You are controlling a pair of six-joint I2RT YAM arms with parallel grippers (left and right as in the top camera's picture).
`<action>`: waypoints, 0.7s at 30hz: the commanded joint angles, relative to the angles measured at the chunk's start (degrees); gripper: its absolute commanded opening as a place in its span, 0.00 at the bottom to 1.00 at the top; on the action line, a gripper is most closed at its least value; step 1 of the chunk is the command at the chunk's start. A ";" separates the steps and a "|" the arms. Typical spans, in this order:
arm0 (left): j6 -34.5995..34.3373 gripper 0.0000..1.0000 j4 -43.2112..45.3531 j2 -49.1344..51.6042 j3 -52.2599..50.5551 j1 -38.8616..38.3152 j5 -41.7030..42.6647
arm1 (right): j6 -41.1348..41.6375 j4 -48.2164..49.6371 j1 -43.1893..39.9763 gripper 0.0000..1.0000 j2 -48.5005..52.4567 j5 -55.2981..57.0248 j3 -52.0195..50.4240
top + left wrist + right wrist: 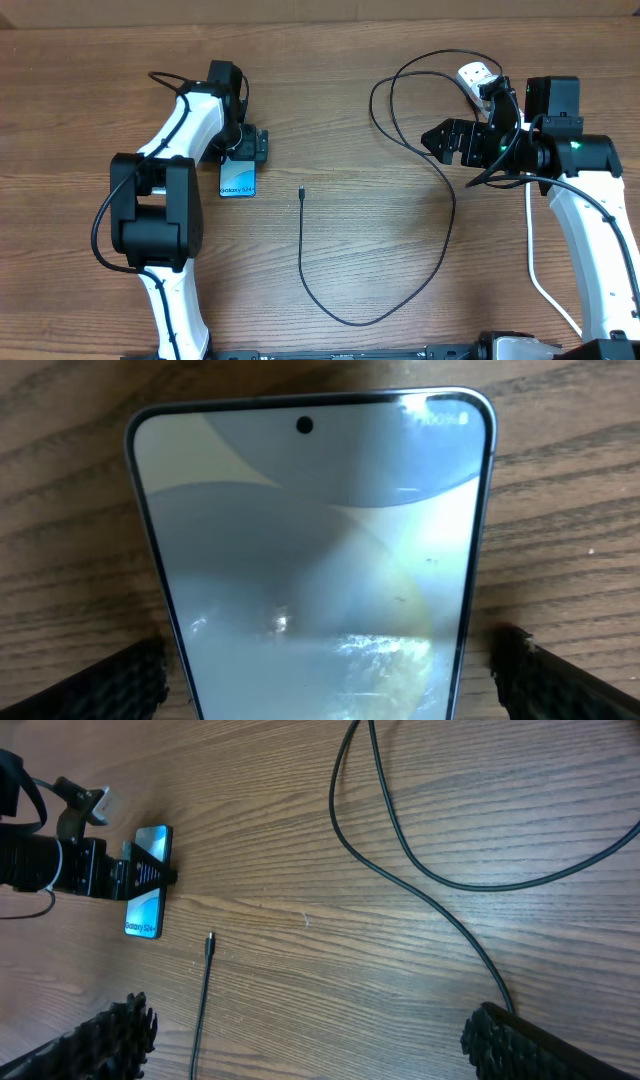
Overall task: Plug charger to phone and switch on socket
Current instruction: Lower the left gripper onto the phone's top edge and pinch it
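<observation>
Our left gripper (pixel 330 658) stands spread, one pad (pixel 110 685) on either side of the phone (pixel 315 540). The wrist view shows a gap on each side; overhead the gripper hides this. Our right gripper (pixel 305 1020) is also spread and holds nothing. The charger (pixel 400 840) cable passes beside one finger (pixel 540 1040), and its tip (pixel 210 942) lies ahead, near the phone. Only the overhead view shows the socket (pixel 476 74), behind the right wrist.
</observation>
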 commanded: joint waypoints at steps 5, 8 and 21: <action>-1.11 0.91 2.27 1.25 -3.54 0.09 4.37 | -0.24 0.13 0.26 1.00 -0.02 0.57 1.75; -1.42 0.88 2.73 1.25 -3.54 -0.02 4.57 | -0.24 0.09 0.26 1.00 -0.02 0.55 1.75; -2.47 0.71 2.97 1.22 -3.48 0.00 4.57 | -0.24 0.42 0.26 1.00 -0.02 0.57 1.75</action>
